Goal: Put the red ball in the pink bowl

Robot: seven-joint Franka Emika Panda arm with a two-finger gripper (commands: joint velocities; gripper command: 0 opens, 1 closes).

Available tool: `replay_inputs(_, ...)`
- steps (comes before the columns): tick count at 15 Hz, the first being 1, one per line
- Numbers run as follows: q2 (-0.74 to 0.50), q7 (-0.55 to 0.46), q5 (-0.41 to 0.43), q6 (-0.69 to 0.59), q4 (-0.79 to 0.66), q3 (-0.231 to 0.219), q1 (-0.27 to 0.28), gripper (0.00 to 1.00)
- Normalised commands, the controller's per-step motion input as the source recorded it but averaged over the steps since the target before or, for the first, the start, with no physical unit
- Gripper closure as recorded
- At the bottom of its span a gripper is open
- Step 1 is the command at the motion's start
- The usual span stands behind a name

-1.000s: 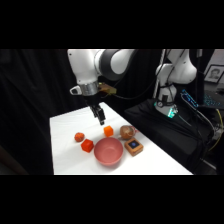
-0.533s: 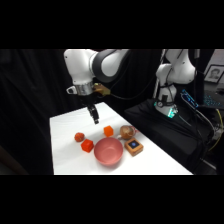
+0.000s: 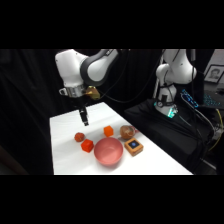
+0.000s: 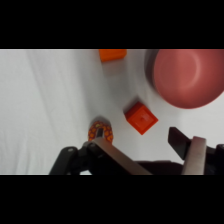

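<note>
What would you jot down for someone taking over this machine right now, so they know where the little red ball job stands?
Gripper: open, holding nothing, hanging above the table short of the red ball.
Red ball: on the table, not gripped; the wrist view shows it just by the fingers.
Pink bowl: on the table near the front edge, nothing in it; a red-orange cube lies between ball and bowl.
Done: the arm has moved toward the ball, nothing more.
Left: line up over the ball, come down, grasp the ball, carry it past the cube and drop it into the bowl.
</note>
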Motion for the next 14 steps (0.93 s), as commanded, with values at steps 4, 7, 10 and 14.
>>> replay_inputs(4, 0.42, 0.14, 0.112, 0.15, 0.47, -0.013, -0.035, 0.0)
replay_inputs(7, 0.34, 0.17, 0.058, 0.11, 0.42, -0.05, -0.016, 0.0)
replay_inputs(10, 0.23, 0.15, 0.04, 0.07, 0.32, -0.05, -0.01, 0.0)
replay_inputs(14, 0.17, 0.13, 0.038, 0.07, 0.23, -0.035, 0.005, 0.0)
